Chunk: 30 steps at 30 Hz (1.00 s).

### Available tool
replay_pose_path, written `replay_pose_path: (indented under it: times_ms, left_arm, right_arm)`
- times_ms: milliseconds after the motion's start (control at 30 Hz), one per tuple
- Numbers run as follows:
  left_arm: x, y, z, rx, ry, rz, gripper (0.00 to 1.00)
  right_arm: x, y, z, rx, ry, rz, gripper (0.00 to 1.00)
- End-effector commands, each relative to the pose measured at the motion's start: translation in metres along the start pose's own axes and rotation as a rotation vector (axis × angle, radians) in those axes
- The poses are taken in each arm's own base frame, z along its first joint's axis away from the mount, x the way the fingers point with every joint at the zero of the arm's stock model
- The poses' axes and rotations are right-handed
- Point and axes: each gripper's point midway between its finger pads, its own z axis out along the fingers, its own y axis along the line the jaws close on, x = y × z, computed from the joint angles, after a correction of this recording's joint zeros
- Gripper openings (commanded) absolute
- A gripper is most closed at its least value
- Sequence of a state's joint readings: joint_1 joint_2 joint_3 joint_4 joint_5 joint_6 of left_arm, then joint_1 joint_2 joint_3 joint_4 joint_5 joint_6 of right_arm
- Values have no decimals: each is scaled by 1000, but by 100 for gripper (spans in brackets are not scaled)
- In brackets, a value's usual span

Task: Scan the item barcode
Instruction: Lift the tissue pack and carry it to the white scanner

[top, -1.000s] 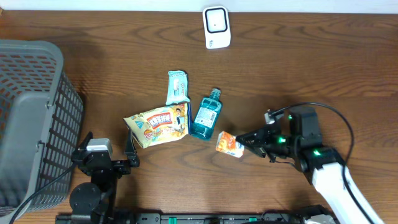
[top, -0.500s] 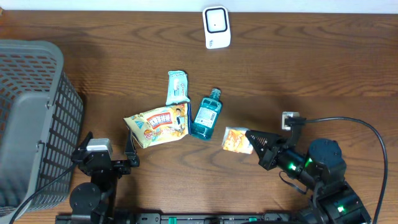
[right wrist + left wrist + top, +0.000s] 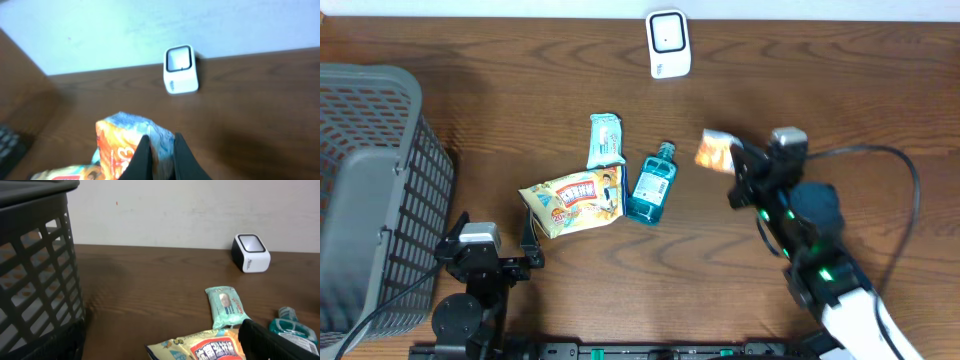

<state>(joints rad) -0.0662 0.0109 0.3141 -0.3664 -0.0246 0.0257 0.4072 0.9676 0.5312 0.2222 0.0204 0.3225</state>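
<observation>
Gripping the orange snack packet (image 3: 714,150) by one edge in the right claw (image 3: 735,166) (left claw (image 3: 496,230) gaping, idle). Leaves the barcode scanner (image 3: 668,44) at eleven o'clock of that claw, well apart.

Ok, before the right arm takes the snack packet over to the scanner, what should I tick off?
1. Grip: right gripper shut on the snack packet: ok.
2. Path: only bare wood between the packet and the scanner: ok.
3. Barcode turned toward the scanner: cannot tell; none shows on the visible faces.
4. Clearance: packet well apart from the blue bottle: ok.
5. Other arm: left gripper open, parked beside the basket, out of the way: ok.
</observation>
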Motion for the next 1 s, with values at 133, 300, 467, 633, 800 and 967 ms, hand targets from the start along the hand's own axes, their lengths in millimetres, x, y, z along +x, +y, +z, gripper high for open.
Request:
replay_pose_path:
  times_ms: [133,300,467,633,800,967]
  left_arm:
    - [1,-1,0,10,0,-6,97]
    - [1,-1,0,10,0,-6,98]
    - [1,-1,0,10,0,-6,97]
    - [1,-1,0,10,0,-6,98]
    - [1,-1,0,10,0,-6,98]
    - [1,-1,0,10,0,-6,98]
  right_arm:
    - [8,-12,66,37,-118,-117,1]
    - [-8,-22,85,77,-315,-92,1]
    - [-15,-23,96,75,-400,-79,1]
    - [-15,-22,117,77,-389,-80,1]
    - [-23,-18,141,74,-369,-84,1]
    - [-25,-8,181,52,-278,-101,1]
